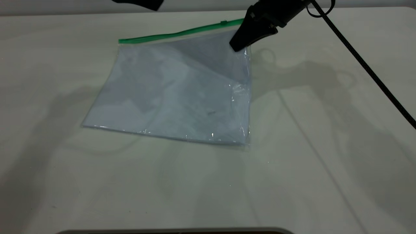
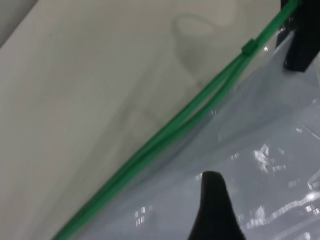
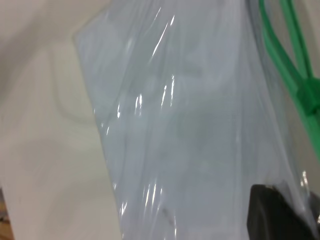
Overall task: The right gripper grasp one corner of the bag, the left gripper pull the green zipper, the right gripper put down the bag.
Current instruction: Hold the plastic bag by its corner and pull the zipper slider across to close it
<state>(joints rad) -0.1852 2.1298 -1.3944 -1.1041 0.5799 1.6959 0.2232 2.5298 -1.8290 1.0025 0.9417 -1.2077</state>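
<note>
The bag [image 1: 175, 94] is a clear pouch with pale sheets inside, lying on the table with its far right corner raised. My right gripper [image 1: 239, 45] is shut on that corner, and the film wraps its tip in the right wrist view [image 3: 275, 215]. The green zipper [image 1: 175, 33] runs along the far edge, its slider tab [image 1: 223, 22] close to the right gripper. In the left wrist view the zipper [image 2: 170, 130] splits into two tracks away from the tab [image 2: 249, 47]. My left gripper [image 1: 139, 2] hangs at the far edge, over the film [image 2: 214, 210].
The pale table [image 1: 325, 146] spreads around the bag. The right arm's thick braided cable [image 1: 364, 65] runs across the far right. A dark rim [image 1: 175, 231] shows at the near edge.
</note>
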